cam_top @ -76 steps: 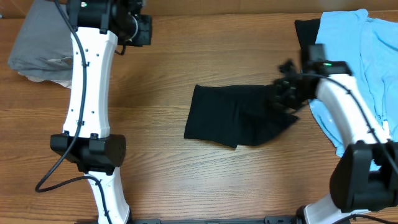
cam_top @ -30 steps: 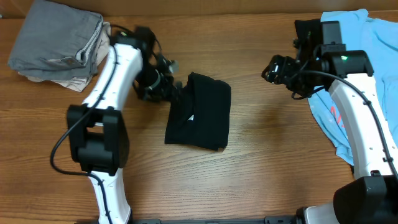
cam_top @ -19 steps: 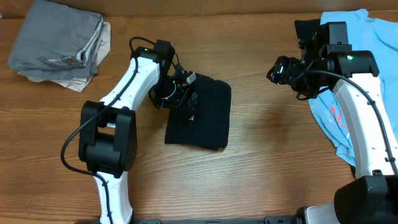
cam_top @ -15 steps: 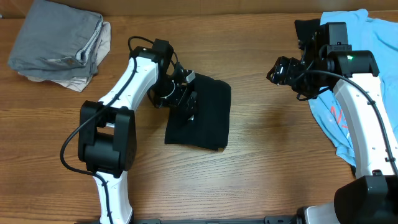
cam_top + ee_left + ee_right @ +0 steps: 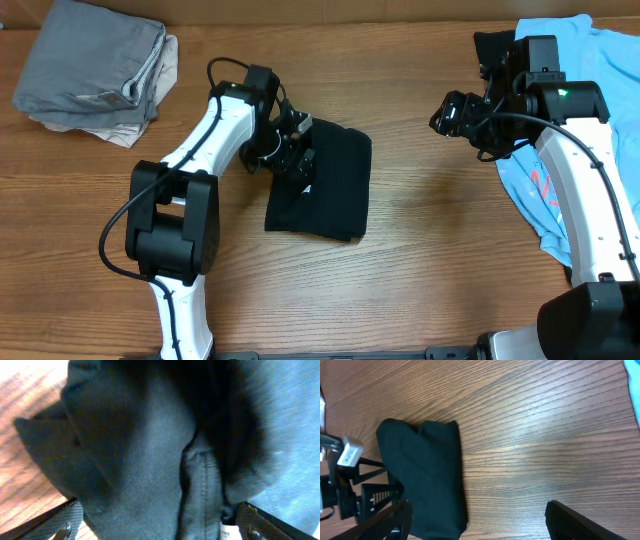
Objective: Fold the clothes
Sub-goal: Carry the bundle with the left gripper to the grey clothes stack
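Progress. Black tee (image 5: 325, 190) lies mid-worktop (image 5: 420, 260), folded to a compact, roughly rectangular packet. Edges are fairly even in the overhead view, though the near-left corner sticks out a little. From the left wrist the cloth shows rumples and a raised seam, with a white label (image 5: 227, 532) peeping at the lower edge. My judgement is that this garment is folded, or all but. It may want a last smoothing, or moving to a stack.

Blue tee (image 5: 590, 90) is at the far right, spread loose and crumpled, with red print showing near the right arm. It is not folded and partly runs off the edge of view. Dark cloth (image 5: 490, 45) shows at its far-left corner, and what it is I cannot tell. Grey pile (image 5: 95, 65) sits at the far left, already folded, well apart from the rest.

So one piece looks done and at least the blue one is left. That puts the job somewhere near the middle, as far as these views reach.

Left fingers (image 5: 65, 520) are spread wide over the far-left part of the black tee. Cloth fills the gap below them, very close, but nothing is pinched. Whether the tips rest on the fabric I cannot tell.

Right fingers (image 5: 580, 517) are also spread wide and empty. They hang above bare worktop to the right of the black tee, well apart from it, and just left of the blue tee.
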### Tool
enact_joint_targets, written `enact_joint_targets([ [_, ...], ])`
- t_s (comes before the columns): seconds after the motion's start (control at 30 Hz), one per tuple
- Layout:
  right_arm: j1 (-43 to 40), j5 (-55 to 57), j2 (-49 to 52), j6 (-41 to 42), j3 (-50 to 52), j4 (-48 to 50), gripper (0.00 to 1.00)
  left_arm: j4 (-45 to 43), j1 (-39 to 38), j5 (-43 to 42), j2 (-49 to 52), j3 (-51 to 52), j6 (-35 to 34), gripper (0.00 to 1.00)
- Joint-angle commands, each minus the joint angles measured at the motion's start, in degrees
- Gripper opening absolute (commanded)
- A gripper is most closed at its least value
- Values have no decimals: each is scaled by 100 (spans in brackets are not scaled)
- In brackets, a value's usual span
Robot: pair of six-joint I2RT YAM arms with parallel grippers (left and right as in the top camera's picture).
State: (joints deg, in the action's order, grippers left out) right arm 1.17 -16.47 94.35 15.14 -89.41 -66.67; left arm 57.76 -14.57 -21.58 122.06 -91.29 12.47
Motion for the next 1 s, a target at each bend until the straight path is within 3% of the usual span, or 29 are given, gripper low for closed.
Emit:
enact_joint_targets([
  [0.0, 4, 39, -37, -39, -57, 13, 88, -107, -107, 57, -44, 267, 125, 100],
  [0.1, 4, 39, -37, -37, -57, 17, 88, -271, -205, 83, -44, 450, 127, 99],
  [0.2, 4, 39, -37, -39, -57, 13, 88, -481, -315, 120, -44, 651, 116, 82],
  [0.37, 4, 39, -37, -39, -57, 9, 88, -785, -437, 125, -44, 813, 48, 4],
  [0.57, 4, 42, -37, -42, -57, -48, 88, -743, -372, 44, -48, 490, -570, 4],
  [0.97, 4, 125, -37, -39, -57, -48, 88, 1130, 310, -201, -85, -2592, -588, 4],
])
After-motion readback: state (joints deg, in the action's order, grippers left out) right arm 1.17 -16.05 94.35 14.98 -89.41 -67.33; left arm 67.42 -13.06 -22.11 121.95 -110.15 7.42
